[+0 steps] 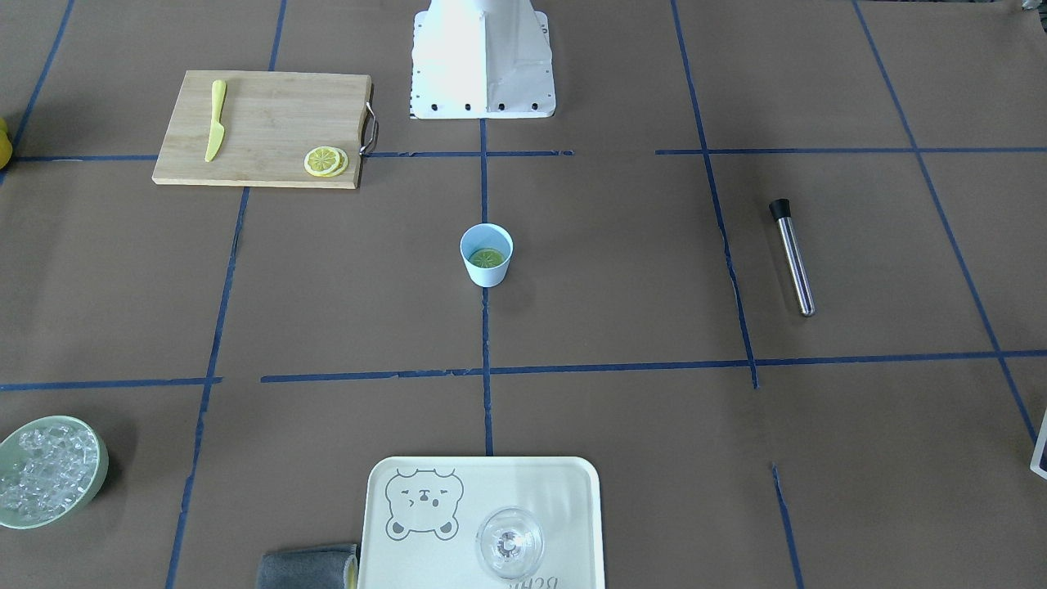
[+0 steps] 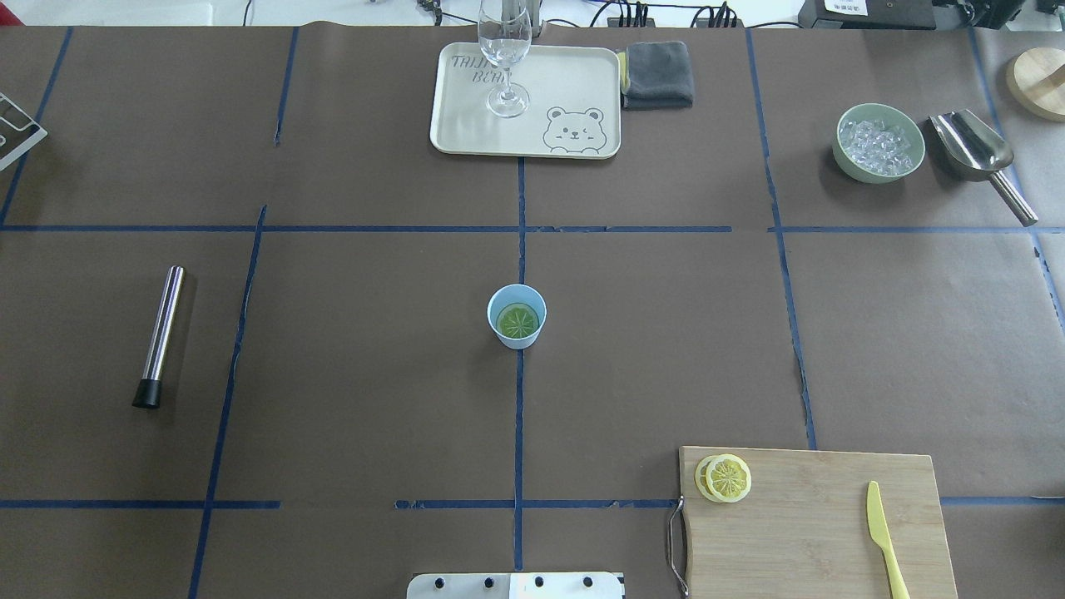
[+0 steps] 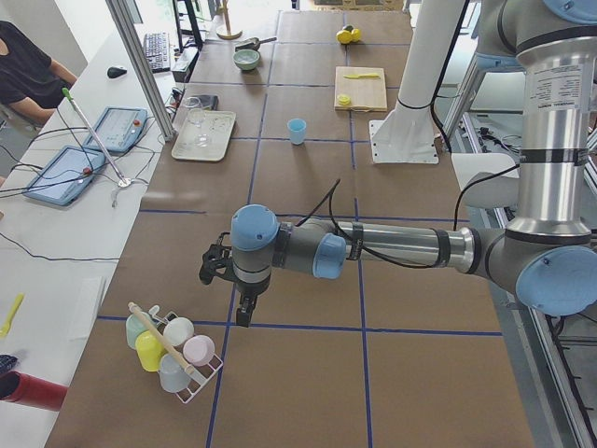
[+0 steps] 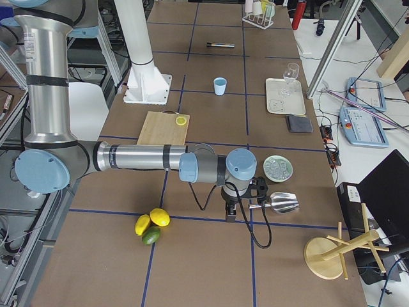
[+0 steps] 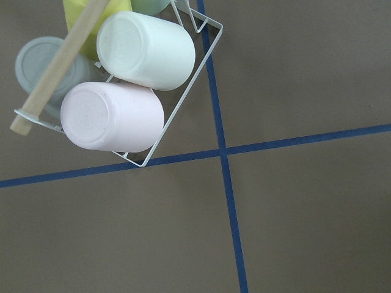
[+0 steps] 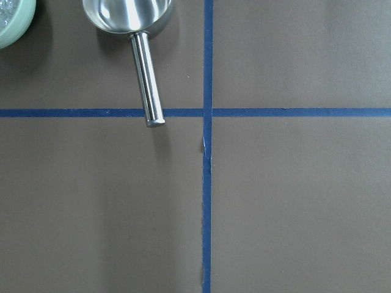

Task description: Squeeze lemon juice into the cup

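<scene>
The pale blue cup [image 1: 487, 276] stands at the table's middle, and it also shows in the overhead view [image 2: 517, 337]. A lime slice [image 1: 486, 258] lies flat inside it. Two lemon slices [image 2: 725, 478] lie stacked on the wooden cutting board [image 2: 815, 532]. Neither gripper shows in the front or overhead view. My left gripper [image 3: 244, 315] hangs over the table's left end by a rack of cups. My right gripper [image 4: 231, 214] hangs over the right end by the metal scoop. I cannot tell whether either is open or shut.
A yellow plastic knife [image 2: 884, 541] lies on the board. A metal muddler [image 2: 160, 334] lies at the left. A bear tray [image 2: 574, 91] with a clear glass [image 2: 504, 50], a grey cloth [image 2: 658, 73], a green ice bowl [image 2: 879, 141] and a scoop [image 2: 973, 148] are at the far side.
</scene>
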